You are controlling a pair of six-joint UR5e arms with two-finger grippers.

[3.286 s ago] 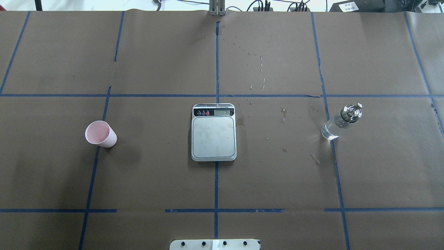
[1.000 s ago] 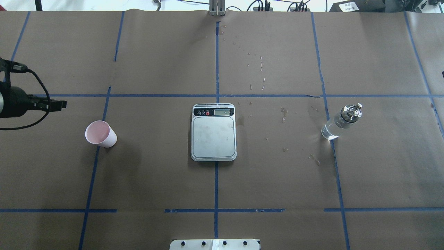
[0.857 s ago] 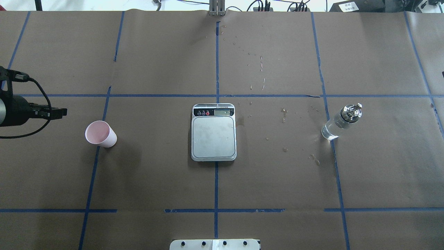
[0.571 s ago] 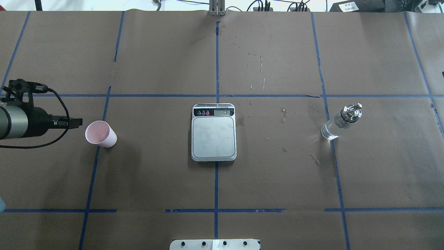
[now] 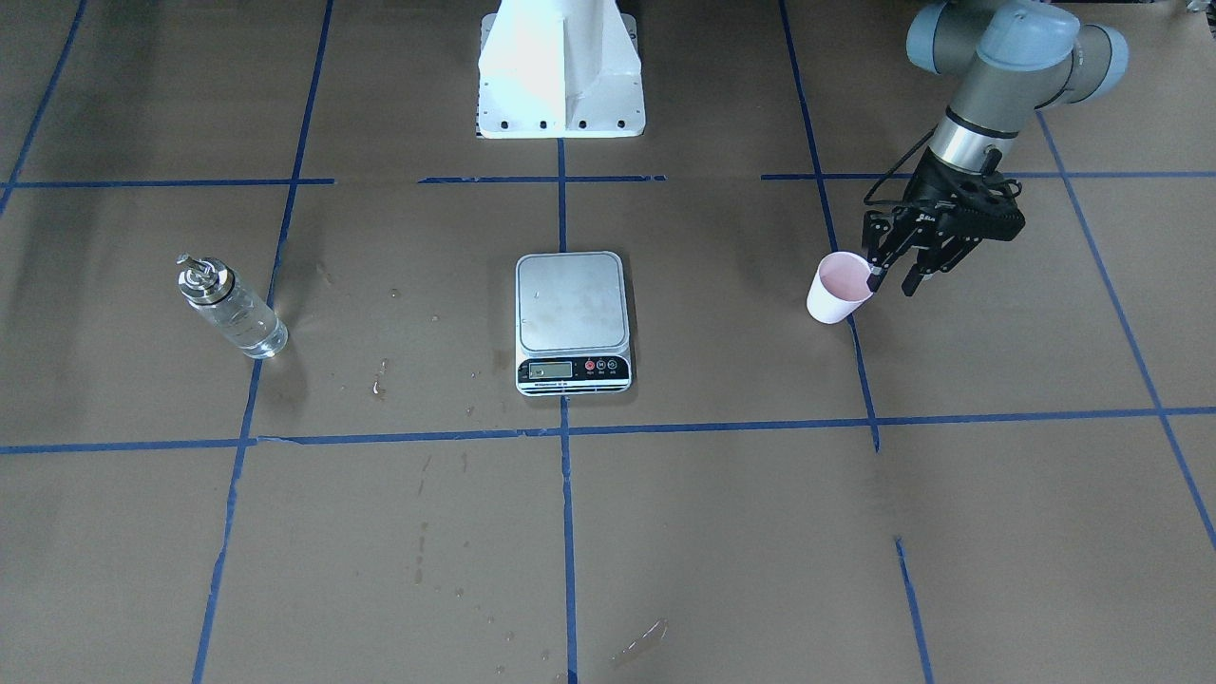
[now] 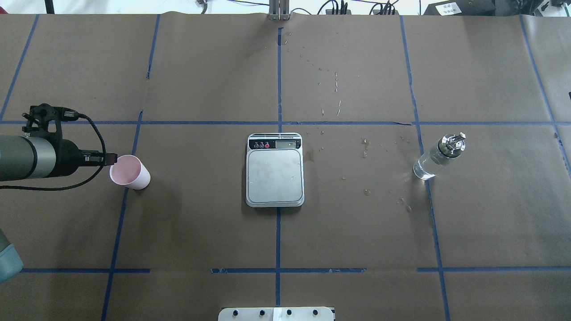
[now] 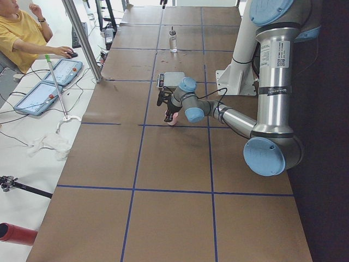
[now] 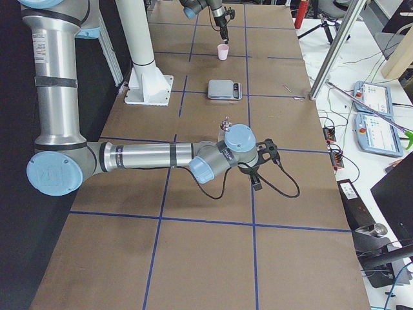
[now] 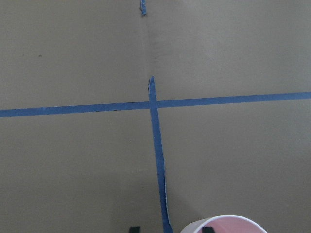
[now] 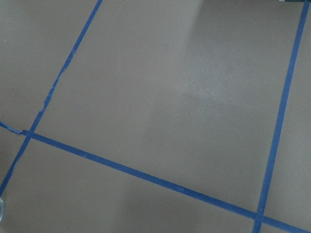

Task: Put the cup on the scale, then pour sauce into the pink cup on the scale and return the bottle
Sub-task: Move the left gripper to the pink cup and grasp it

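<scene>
The pink cup (image 6: 129, 171) stands upright on the table's left, on the right in the front view (image 5: 836, 290). My left gripper (image 5: 891, 280) is open and level with the cup's rim on its outer side. In the left wrist view one fingertip (image 9: 208, 229) lies over the cup's rim (image 9: 226, 223) and the other is outside it. The scale (image 6: 275, 174) sits bare at the centre. The glass bottle (image 6: 439, 156) of clear sauce stands on the right. My right gripper (image 8: 257, 184) shows only in the exterior right view, beyond the bottle's outer side; I cannot tell its state.
Brown paper with blue tape lines covers the table. Dried drip marks (image 6: 366, 147) lie between scale and bottle. The robot's white base (image 5: 560, 71) is at the near edge. An operator (image 7: 22, 33) sits beyond the far side, by tablets.
My left arm came in from the left edge and moved right and nearer, up to the cup's rim. The cup, scale and bottle have not moved.
</scene>
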